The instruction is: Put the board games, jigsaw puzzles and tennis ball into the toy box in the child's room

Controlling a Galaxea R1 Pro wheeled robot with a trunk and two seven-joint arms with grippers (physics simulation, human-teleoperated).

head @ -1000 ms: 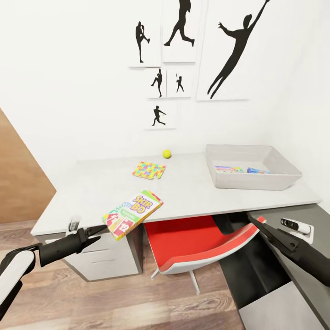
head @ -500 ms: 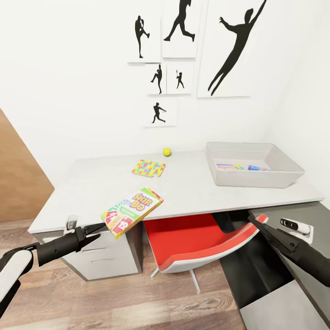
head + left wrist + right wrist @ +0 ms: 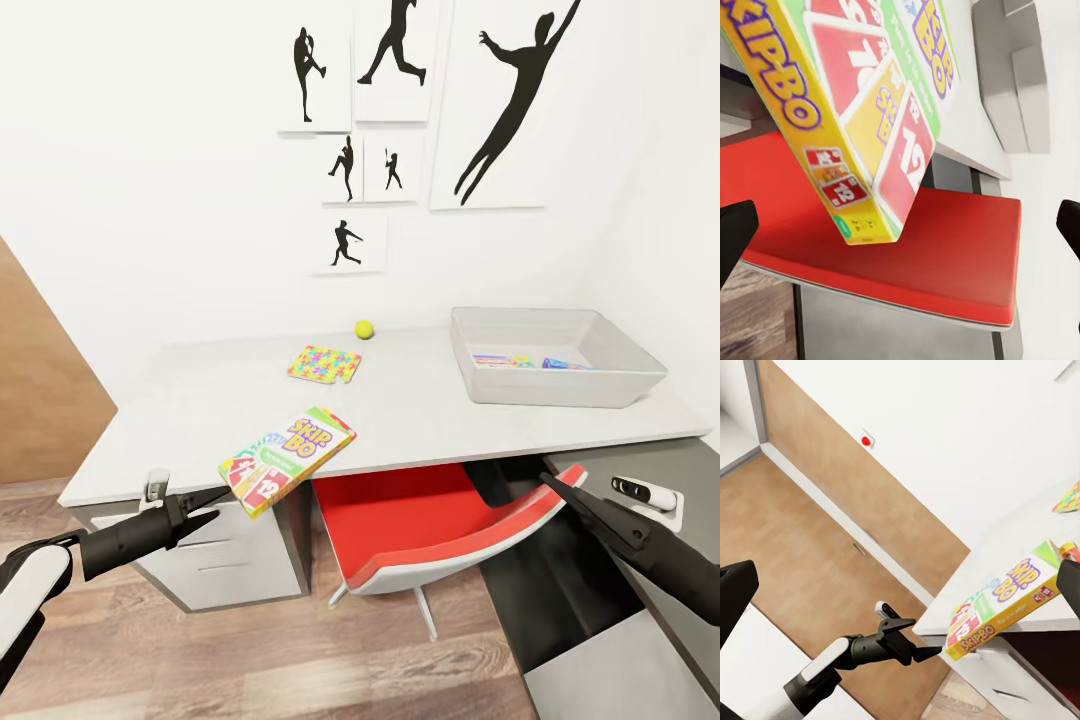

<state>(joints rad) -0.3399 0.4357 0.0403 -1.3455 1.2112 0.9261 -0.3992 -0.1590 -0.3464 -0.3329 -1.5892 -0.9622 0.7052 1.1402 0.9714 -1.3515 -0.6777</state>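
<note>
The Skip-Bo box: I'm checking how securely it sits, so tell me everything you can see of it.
The Skip-Bo box is a shallow, rectangular carton with a green-and-white cover, red number cards and a yellow side. It lies flat at the table's front edge, one corner overhanging. The left hand is open just short of that corner, not touching it.

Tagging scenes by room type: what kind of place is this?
Likely a child's bedroom or study corner: a desk with a jigsaw puzzle, tennis ball and Skip-Bo box, a red chair, sports silhouettes on the wall.
</note>
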